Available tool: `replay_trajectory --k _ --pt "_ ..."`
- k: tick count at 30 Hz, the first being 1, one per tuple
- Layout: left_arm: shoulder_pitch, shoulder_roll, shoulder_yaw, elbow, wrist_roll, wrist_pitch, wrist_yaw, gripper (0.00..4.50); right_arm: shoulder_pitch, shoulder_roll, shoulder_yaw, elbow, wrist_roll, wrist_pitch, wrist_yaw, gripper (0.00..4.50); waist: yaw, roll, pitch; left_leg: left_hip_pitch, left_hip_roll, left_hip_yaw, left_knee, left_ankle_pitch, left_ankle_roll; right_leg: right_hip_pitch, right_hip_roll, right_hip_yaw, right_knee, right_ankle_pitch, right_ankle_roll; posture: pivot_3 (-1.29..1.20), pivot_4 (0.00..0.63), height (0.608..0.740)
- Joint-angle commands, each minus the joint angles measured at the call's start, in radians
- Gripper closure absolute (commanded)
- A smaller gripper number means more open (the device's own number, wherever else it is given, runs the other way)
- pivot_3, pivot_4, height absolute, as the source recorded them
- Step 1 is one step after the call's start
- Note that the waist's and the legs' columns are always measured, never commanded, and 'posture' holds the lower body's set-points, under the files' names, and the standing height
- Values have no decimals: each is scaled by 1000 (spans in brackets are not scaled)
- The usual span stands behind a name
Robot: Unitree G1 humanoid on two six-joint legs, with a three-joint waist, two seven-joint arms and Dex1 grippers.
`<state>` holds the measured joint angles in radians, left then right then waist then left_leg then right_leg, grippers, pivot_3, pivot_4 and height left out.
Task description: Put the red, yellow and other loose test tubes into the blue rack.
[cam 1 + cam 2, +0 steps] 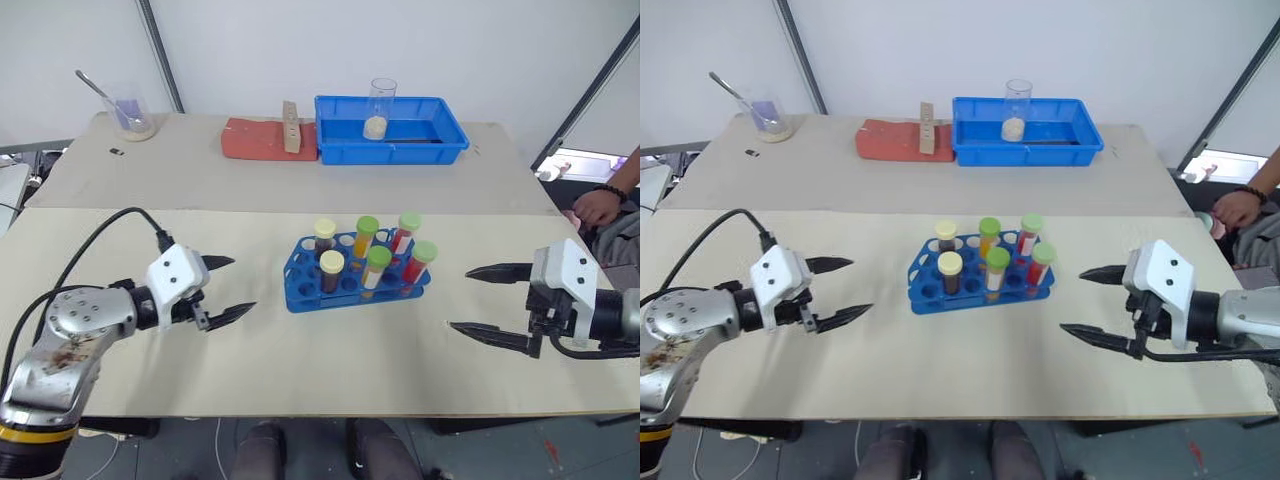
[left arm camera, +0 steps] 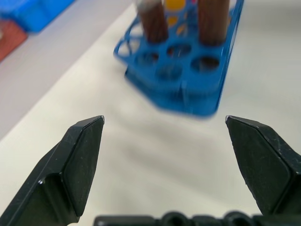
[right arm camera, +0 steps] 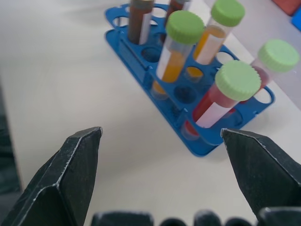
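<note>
White walls stand behind a pale counter (image 1: pixel 330 370), and the blue rack (image 1: pixel 352 283) stands near its middle with six capped tubes upright in it: two with cream caps (image 1: pixel 331 262) and four with green caps (image 1: pixel 367 225). Their long axes point straight up. I see no loose tube lying on the counter near the rack, so to my judgement the task is nearly or fully done.

The left end effector (image 1: pixel 232 288) is wide open and holds nothing; it hangs to the left of the rack, its tips pointing toward it. The right end effector (image 1: pixel 480 300) is also wide open and empty, on the rack's right side, facing it too. The rack lies between them, and both seem about equally near. At the far edge are a blue tray (image 1: pixel 440 150) and a red mat (image 1: pixel 255 140).
</note>
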<state>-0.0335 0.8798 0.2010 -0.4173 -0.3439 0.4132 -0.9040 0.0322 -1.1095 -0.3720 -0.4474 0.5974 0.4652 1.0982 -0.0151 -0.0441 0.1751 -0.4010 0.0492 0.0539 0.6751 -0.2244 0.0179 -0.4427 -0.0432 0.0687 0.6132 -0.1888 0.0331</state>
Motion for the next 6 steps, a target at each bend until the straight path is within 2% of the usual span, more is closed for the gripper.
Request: replay_trajectory --k 1,6 --pt "24 21 98 -45 -9 27 31 83 -54 -27 -23 78 -9 -56 82 0 1 0 0 0 0 0 0 0 0 0 0 0 0 0 0 0 150 740" --pt "52 8 120 -62 -49 53 24 83 -111 -34 18 132 -32 -75 131 0 3 0 0 -1 0 0 -1 0 0 -2 0 0 0 0 0 0 150 740"
